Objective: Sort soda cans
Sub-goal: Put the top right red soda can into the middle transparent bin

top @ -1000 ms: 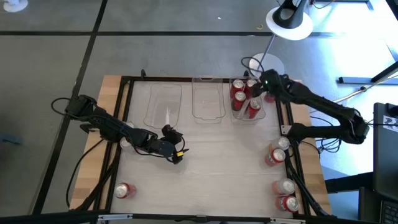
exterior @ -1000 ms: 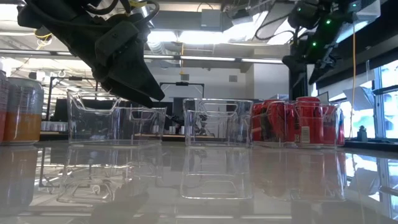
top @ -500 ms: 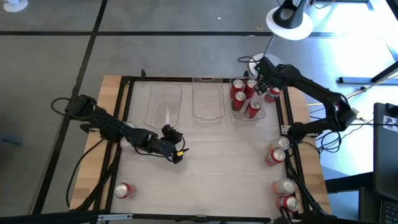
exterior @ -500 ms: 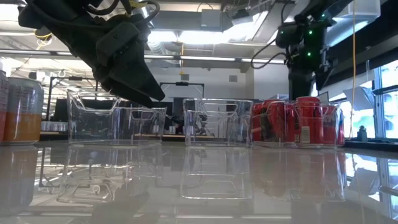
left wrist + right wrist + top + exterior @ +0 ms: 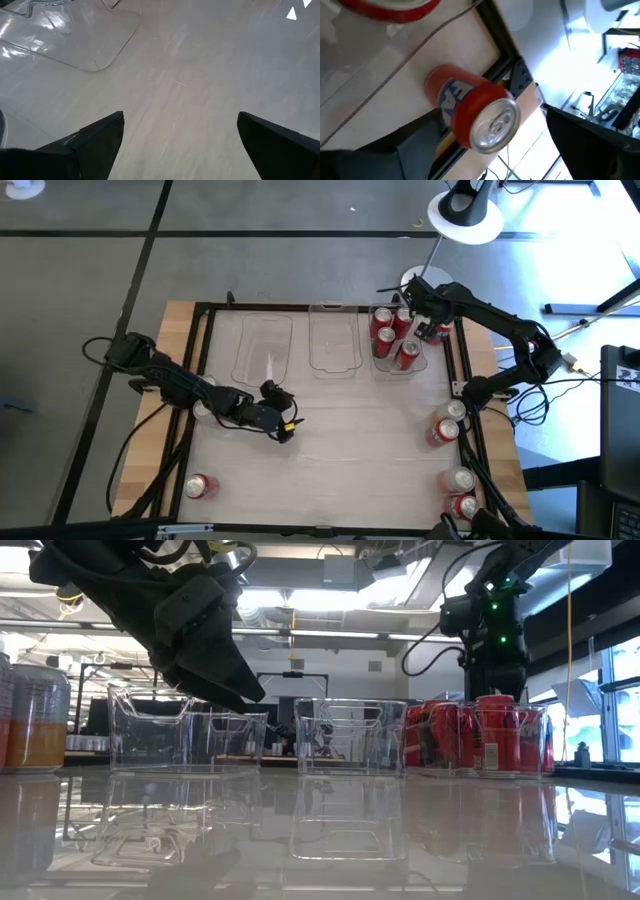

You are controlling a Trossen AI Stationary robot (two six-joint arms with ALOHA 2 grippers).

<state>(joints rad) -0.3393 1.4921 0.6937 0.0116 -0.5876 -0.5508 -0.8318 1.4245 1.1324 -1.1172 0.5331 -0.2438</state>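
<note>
Right gripper [image 5: 408,302]: over the far right corner of the table, just to the right of the right bin; fingers spread apart with nothing between them, as its wrist view shows.
Orange can [image 5: 470,110]: standing upright by the black frame rail, straight ahead of the right gripper's spread fingers, not touched.
Right bin [image 5: 420,366]: clear plastic, far right; it holds several red cans [image 5: 384,328], standing close together.
Left gripper [image 5: 281,423]: low over the table's left-middle, near side of the left bin; fingers wide apart, bare tabletop between them.
Left bin [image 5: 262,350]: clear, far left of the row.
Middle bin [image 5: 335,345]: clear, between the other two.
Loose cans, right edge [image 5: 443,430]: a few red and silver cans along the right rail, towards the near side.
Loose can, near left [image 5: 200,485]: one red can standing by the near left corner.
Table [image 5: 350,460]: pale top inside a black frame.
</note>
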